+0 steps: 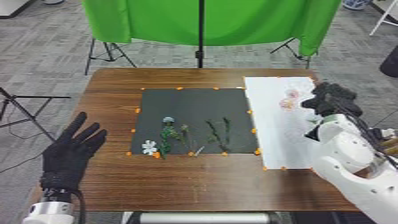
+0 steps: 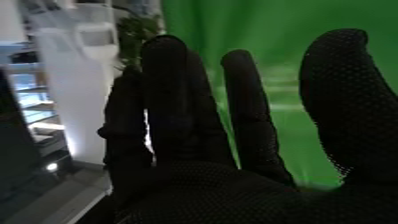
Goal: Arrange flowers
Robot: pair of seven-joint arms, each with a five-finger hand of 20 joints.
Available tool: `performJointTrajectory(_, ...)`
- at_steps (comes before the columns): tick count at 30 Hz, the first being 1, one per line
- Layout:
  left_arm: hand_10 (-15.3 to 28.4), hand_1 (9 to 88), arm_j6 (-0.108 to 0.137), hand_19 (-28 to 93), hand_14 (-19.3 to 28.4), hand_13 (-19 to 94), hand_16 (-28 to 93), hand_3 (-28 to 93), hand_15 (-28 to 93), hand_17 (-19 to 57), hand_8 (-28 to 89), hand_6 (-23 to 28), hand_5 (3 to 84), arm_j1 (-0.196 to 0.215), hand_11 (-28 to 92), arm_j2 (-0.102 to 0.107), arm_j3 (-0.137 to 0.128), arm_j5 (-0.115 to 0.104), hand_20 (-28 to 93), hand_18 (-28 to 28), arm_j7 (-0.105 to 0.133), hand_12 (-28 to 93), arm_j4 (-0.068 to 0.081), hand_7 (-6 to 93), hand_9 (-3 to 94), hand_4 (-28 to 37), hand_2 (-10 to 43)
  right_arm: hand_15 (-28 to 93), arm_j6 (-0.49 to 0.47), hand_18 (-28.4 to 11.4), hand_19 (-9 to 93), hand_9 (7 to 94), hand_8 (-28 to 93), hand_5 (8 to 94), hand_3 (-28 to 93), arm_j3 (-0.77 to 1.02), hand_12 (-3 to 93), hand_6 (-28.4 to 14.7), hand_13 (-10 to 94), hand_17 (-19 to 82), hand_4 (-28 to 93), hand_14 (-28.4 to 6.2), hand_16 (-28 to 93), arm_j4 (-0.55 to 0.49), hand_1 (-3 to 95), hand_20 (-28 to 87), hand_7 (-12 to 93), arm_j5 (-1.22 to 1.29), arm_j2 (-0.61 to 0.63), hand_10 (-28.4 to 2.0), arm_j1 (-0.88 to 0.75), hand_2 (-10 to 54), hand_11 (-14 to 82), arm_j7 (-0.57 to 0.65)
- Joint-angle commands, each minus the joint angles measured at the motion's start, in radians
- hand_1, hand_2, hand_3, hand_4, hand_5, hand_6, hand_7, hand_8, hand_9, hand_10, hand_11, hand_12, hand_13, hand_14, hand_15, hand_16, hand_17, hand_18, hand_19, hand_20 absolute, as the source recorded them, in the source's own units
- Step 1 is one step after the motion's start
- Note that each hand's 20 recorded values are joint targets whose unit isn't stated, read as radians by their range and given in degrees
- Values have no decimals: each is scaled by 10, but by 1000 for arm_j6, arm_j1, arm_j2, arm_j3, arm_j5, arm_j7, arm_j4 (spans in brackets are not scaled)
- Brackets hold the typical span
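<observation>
Lying on a dark mat (image 1: pixel 182 104): white flower (image 1: pixel 149 146), pale blue flower (image 1: pixel 168 120), green stems (image 1: pixel 226 134). Beside that, on white paper (image 1: pixel 275 131): pink flowers (image 1: pixel 287 103). By the paper's right edge: right hand (image 1: pixel 331 100), with straight fingers. Left of the mat: left hand (image 1: pixel 67 156), with spread fingers.

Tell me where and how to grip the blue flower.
Best pinch the blue flower by its green stem, just below the bloom, likely from above: it lies on the dark mat, its narrow stem running toward the near edge.
</observation>
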Motion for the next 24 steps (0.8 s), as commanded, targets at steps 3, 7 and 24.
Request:
performJointTrajectory(3, 194, 219, -14, 573, 279, 240, -82, 803, 411, -99, -86, 68, 335, 14, 171, -26, -5, 16, -75, 284, -21, 89, -2, 68, 320, -283, 58, 720, -110, -226, 811, 462, -128, 488, 791, -68, 135, -9, 471, 184, -283, -160, 73, 90, 349, 342, 143, 28, -15, -190, 20, -95, 173, 12)
performJointTrajectory(7, 192, 219, -21, 570, 279, 241, -81, 804, 408, -99, -86, 68, 334, 5, 171, -40, -6, 24, -70, 284, -34, 89, 1, 69, 320, -283, 58, 702, -87, -230, 809, 499, -131, 500, 796, -161, 135, 7, 496, 190, -283, -155, 64, 146, 365, 339, 148, 17, -26, -173, 97, -95, 176, 31)
performJointTrajectory(24, 193, 221, -13, 563, 277, 242, -79, 803, 408, -99, -88, 67, 334, 11, 171, -33, -15, 19, -53, 284, -38, 89, -5, 71, 321, -283, 60, 566, 193, -179, 900, 937, 17, 860, 662, -286, 325, 25, 808, 370, -283, -31, 253, 16, 599, 314, 167, -156, -54, -57, 184, -95, 147, -57)
